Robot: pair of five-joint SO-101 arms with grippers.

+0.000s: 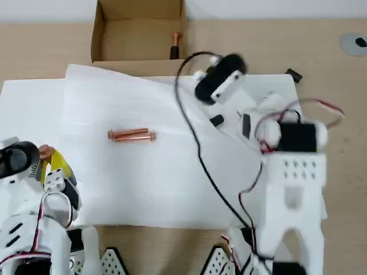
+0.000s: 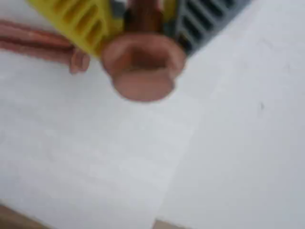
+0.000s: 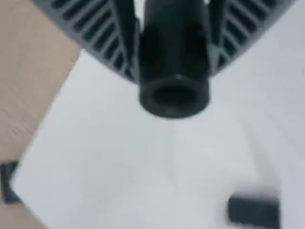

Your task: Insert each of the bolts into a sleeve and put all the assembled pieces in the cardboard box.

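My left gripper (image 2: 143, 14), with one yellow and one grey finger, is shut on a copper bolt (image 2: 143, 67) whose flanged head points at the camera. In the high view this gripper (image 1: 49, 157) is at the near left of the white foam sheet (image 1: 143, 189). Two more copper bolts (image 1: 132, 135) lie side by side mid-sheet. My right gripper (image 3: 174, 28) is shut on a black sleeve (image 3: 174, 71), open end outward, above the sheet. The right arm (image 1: 229, 86) is over the sheet's far right. The cardboard box (image 1: 103, 40) at the back holds one bolt-and-sleeve piece (image 1: 175, 46).
One loose black sleeve lies on the sheet near the right arm (image 1: 217, 120), also in the right wrist view (image 3: 252, 210). Another small black part (image 1: 293, 74) sits by the sheet's far right corner. A black cable (image 1: 198, 149) crosses the sheet. The bare wooden table (image 1: 46, 51) surrounds it.
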